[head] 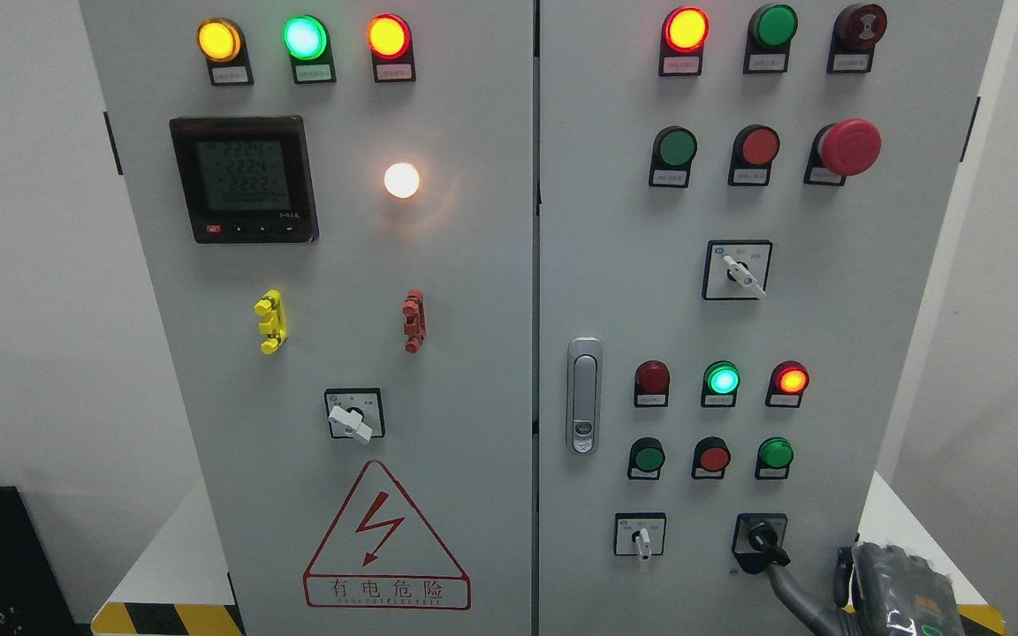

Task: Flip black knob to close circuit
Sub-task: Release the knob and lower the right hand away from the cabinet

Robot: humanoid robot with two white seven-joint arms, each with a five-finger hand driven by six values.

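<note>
Black knob on the right door, touched by the right hand.

The black knob [761, 535] is seen low on the right door [827, 309], its lever pointing to about 4 o'clock. A thin finger [790, 583] of the right hand [880, 587] is laid against it from 5 o'clock; whether the knob is truly gripped cannot be told. A white knob [641, 537] sits at its 9 o'clock, a lit green lamp [722, 380] at 12.

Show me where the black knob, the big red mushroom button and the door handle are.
black knob [762, 537], head view, on its lever body.
red mushroom button [851, 147], head view, on its cap.
door handle [584, 395], head view, on its silver plate.
</note>
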